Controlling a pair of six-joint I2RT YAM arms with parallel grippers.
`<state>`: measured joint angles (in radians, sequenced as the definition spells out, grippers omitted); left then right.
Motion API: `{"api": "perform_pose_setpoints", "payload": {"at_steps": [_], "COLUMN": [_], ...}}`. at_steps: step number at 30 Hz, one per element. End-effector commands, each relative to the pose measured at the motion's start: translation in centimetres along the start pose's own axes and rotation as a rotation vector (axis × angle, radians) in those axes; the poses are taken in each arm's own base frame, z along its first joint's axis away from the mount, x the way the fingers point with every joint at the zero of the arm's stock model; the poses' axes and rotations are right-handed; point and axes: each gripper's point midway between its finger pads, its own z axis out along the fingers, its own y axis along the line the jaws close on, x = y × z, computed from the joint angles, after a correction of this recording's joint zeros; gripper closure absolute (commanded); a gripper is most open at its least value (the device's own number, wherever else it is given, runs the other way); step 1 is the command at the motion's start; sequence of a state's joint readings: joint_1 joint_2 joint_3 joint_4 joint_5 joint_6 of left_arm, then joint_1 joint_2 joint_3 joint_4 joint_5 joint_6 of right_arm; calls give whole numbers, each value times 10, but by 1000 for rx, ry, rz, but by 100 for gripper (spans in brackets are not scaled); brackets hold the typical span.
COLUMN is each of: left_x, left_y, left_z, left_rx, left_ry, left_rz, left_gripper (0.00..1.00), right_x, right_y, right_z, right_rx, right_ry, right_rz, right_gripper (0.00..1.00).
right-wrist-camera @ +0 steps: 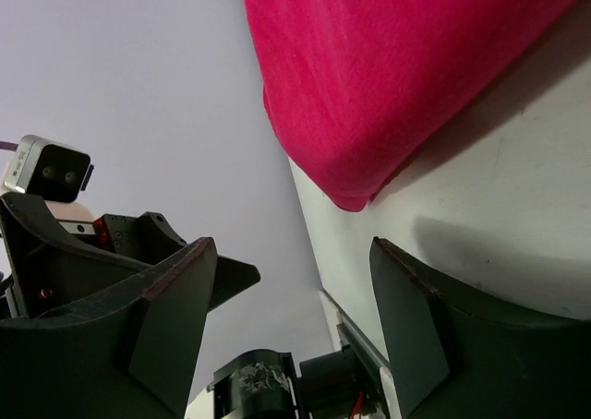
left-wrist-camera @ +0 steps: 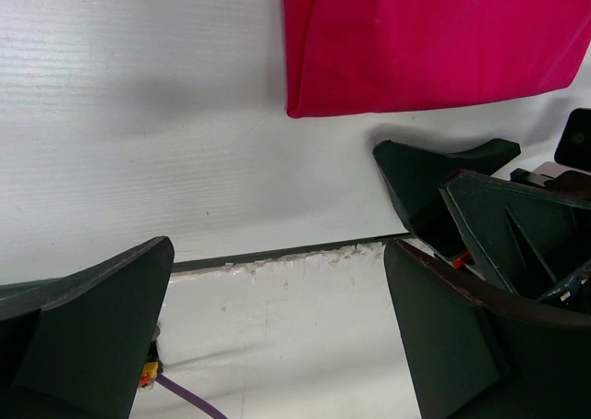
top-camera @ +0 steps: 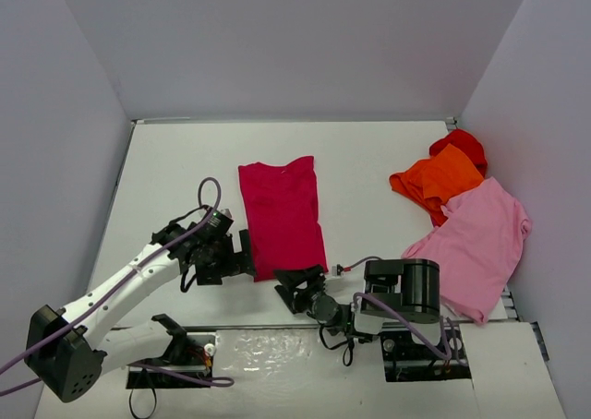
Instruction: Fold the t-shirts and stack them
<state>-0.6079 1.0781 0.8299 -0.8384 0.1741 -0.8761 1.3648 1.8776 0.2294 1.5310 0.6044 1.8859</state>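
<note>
A crimson t-shirt [top-camera: 282, 216] lies folded into a long strip in the middle of the table. Its near corner shows in the left wrist view [left-wrist-camera: 434, 41] and the right wrist view [right-wrist-camera: 397, 77]. My left gripper [top-camera: 247, 255] hovers open at the shirt's near left edge, with only bare table between its fingers [left-wrist-camera: 92, 336]. My right gripper [top-camera: 297, 288] stands open just below the shirt's near right corner, holding nothing [right-wrist-camera: 295, 331]. An orange t-shirt [top-camera: 439, 181], a bright red one [top-camera: 459, 145] and a light pink one [top-camera: 480, 239] lie crumpled at the right.
Grey walls close in the table on the left, back and right. The table's near edge, a dark seam [left-wrist-camera: 277, 253], runs just under both grippers. The two grippers are close together; the right one [left-wrist-camera: 462, 197] shows in the left wrist view.
</note>
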Motion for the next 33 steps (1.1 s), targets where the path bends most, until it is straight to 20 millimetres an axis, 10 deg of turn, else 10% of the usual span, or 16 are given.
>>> {"api": "perform_pose_setpoints", "payload": {"at_steps": [1,9,33], "left_x": [-14,-21,-16], "left_y": [-16,-26,-18], "left_z": [-11,-16,-18], "left_rx": [41,71,44], "left_ry": [-38,-55,-43], "left_rz": [22,32,66], "left_gripper": [3,3,3], "right_x": [-48,-72,-60], "right_y": [-78,2,-38], "right_z": [-14,-16,-6], "right_rx": [318,383,473], "right_ry": [-147,-381,-354], "right_rz": [-196,-665,-625], "right_gripper": [34,40,49]}}
